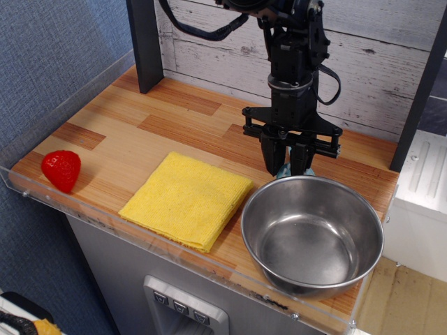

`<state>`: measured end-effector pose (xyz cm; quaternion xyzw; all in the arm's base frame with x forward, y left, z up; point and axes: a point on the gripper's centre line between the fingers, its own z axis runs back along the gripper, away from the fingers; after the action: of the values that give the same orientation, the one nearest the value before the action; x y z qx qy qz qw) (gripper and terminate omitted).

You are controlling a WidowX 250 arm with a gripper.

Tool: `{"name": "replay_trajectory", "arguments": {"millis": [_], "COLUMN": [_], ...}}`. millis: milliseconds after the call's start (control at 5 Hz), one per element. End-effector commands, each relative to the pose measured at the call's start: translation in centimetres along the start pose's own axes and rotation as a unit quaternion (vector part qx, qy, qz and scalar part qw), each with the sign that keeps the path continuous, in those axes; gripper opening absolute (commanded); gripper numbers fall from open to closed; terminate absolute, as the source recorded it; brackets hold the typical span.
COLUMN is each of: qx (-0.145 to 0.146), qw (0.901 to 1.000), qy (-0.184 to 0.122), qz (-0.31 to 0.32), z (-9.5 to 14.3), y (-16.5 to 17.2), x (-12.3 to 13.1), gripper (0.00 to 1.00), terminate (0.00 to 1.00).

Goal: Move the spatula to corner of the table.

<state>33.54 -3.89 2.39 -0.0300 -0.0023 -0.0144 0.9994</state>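
My black gripper (288, 166) points straight down at the back right of the wood-plank table (133, 132), just behind the rim of a steel bowl. Its two fingers are drawn close together on the light-blue spatula (283, 172). Only a small sliver of the spatula shows between and under the fingertips; the rest is hidden by the fingers and the bowl's rim. The spatula still looks low, at the table surface.
A large steel bowl (312, 234) fills the front right corner. A yellow folded cloth (186, 199) lies front centre. A red strawberry (61, 169) sits at the front left corner. A black post (144, 42) stands at the back left. A clear acrylic rim runs along the edges.
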Motion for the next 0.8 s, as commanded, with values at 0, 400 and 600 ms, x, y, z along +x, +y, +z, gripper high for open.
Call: {"name": "replay_trajectory", "arguments": {"millis": [0, 400, 600], "qx": [-0.019, 0.000, 0.027], "qw": [0.9992, 0.9961, 0.9917], "qy": [-0.033, -0.053, -0.049], "qz": [0.011, 0.070, 0.116], "z": [4.8, 8.2, 8.4], "y": [2.6, 10.1, 14.9], "x": [0.6, 0.0, -1.4], "gripper": [0.00, 0.00, 0.00], "terminate": [0.00, 0.00, 0.00]}}
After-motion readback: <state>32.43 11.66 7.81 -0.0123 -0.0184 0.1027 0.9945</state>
